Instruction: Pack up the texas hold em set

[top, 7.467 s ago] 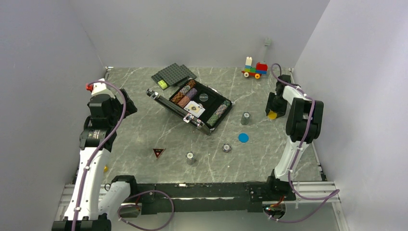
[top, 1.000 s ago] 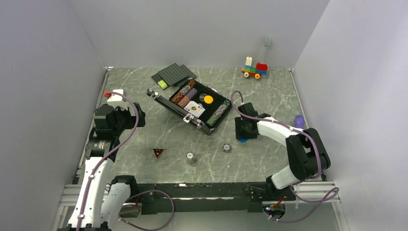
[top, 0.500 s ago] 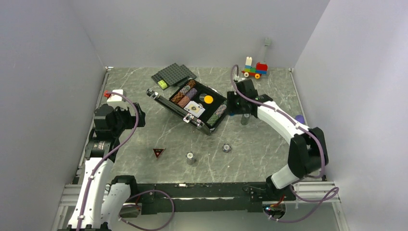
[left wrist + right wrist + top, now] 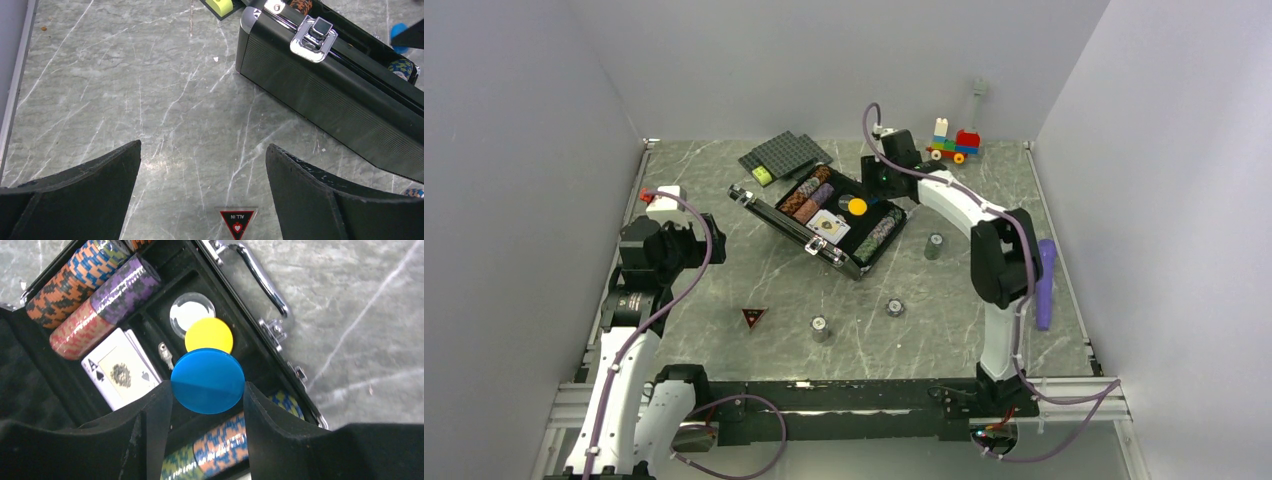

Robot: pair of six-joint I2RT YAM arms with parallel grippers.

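The right jaws are partly closed on the blue disc (image 4: 207,381), pinching it by its rim, and hang above the open briefcase (image 4: 789,232). Directly beneath them is a straight-sided compartment. There a yellow disc (image 4: 209,335) already lies partly over a clear round button (image 4: 192,311). Playing cards (image 4: 118,371) and a small key (image 4: 165,354) lie just to one side of the jaws, with chip rows (image 4: 95,290) beyond.

The grip looks thin, so the smooth disc could slip or tip out on its own. Let go from this height, it would probably strike the yellow disc, skid onto the cards or a chip row, or roll out over the wall by the handle (image 4: 260,277) onto the bench (image 4: 724,290). If it ends up leaning or stacked too high, it could stop the lid closing. A steep descent could knock a finger against the case wall and shove the case.

The left jaws are wide open and empty. They hover over the bench with a triangular all-in marker (image 4: 237,220) just ahead of them and the briefcase's outer wall off to one side. Three grey chip stacks (image 4: 934,245) are well apart from both jaws, so packing is far from finished.
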